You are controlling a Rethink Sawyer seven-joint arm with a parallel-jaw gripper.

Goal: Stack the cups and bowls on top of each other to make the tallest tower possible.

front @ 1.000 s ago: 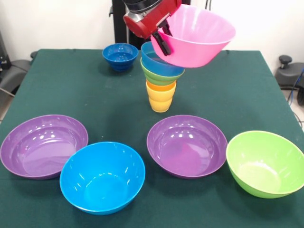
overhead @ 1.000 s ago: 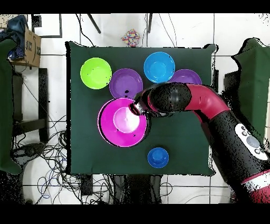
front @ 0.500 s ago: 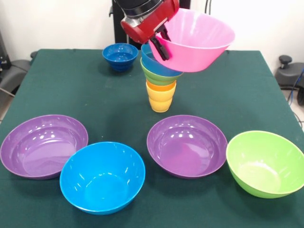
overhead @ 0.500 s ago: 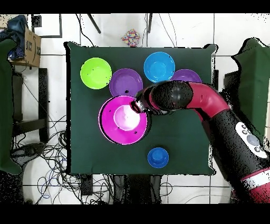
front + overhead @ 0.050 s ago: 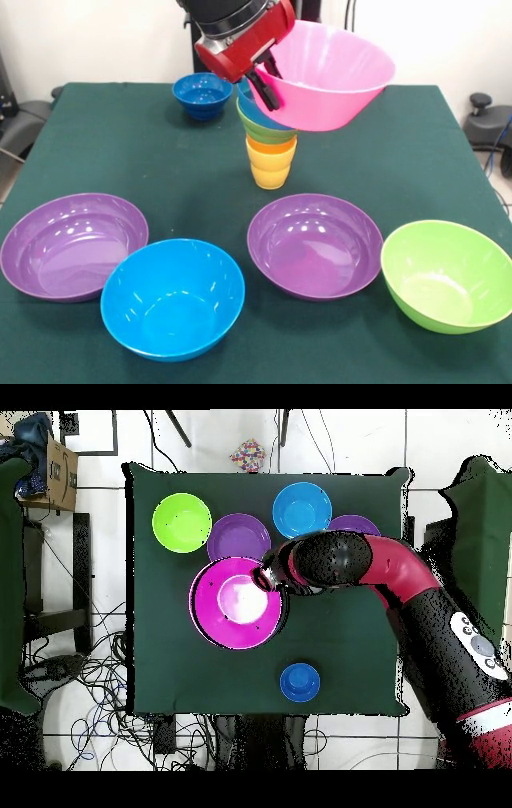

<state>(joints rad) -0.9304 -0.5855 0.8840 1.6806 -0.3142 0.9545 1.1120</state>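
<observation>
— What's the pincer (image 5: 268, 76) got?
— Pink bowl (image 5: 332, 68), one item, pinched by its rim, fingers clamped either side of the wall. Held tilted in the air, mouth up, right over the tower (image 5: 270, 140).

— And the tower?
— Mid-tabletop (image 5: 112, 160), upright. Bottom to top: yellow cup (image 5: 270, 174), orange cup (image 5: 270, 146), small green bowl (image 5: 260, 128), light blue bowl (image 5: 250, 98). From overhead the pink bowl covers it whole. Whether pink touches light blue, I cannot tell.

— Loose stock?
— Small dark blue bowl (image 5: 202, 94), alone toward the back, near the tower. Front row, all mouth up: purple bowl (image 5: 74, 244), blue bowl (image 5: 173, 298) just beside it, second purple (image 5: 314, 244), large green (image 5: 448, 274) just beside that.

— The arm?
— Red arm (image 5: 400, 579), reaching in across the tabletop from one side, overhead view.
</observation>
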